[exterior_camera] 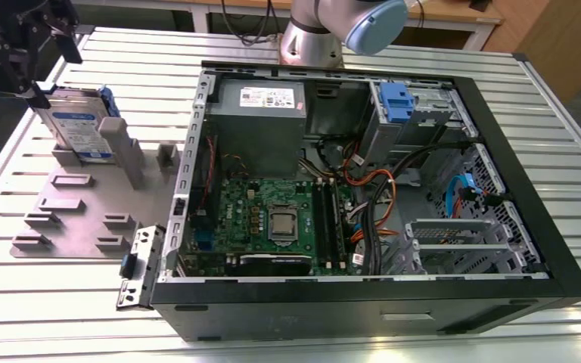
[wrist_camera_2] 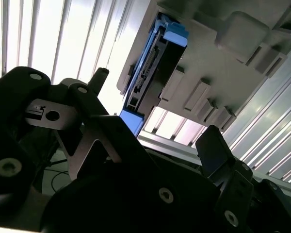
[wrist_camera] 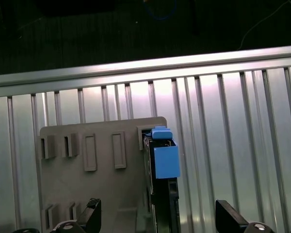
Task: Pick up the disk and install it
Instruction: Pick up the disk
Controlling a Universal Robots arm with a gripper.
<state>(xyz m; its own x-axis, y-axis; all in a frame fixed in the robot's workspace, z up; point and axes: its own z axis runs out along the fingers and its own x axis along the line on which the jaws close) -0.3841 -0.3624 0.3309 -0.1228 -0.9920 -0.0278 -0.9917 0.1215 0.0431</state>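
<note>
The disk (exterior_camera: 81, 130) stands on edge in a slot of the grey fixture plate (exterior_camera: 69, 215), at the exterior view's left; its white-and-blue label faces the front. My gripper (exterior_camera: 40, 79) hangs just above and beside its top edge. In both wrist views I look down along the disk's narrow edge with its blue rail (wrist_camera: 166, 161) (wrist_camera_2: 173, 33). The gripper (wrist_camera: 160, 216) (wrist_camera_2: 157, 114) is open: its two dark fingertips (wrist_camera: 91, 213) stand wide apart on either side of the disk, not touching it.
An open computer case (exterior_camera: 532, 249) lies at the exterior view's right of the plate, holding a grey power-supply box (exterior_camera: 260, 113), motherboard (exterior_camera: 270, 219), cables and a drive cage with a blue latch (exterior_camera: 396, 102). The slatted metal table (exterior_camera: 58, 302) carries everything. The arm's base (exterior_camera: 311, 38) stands behind the case.
</note>
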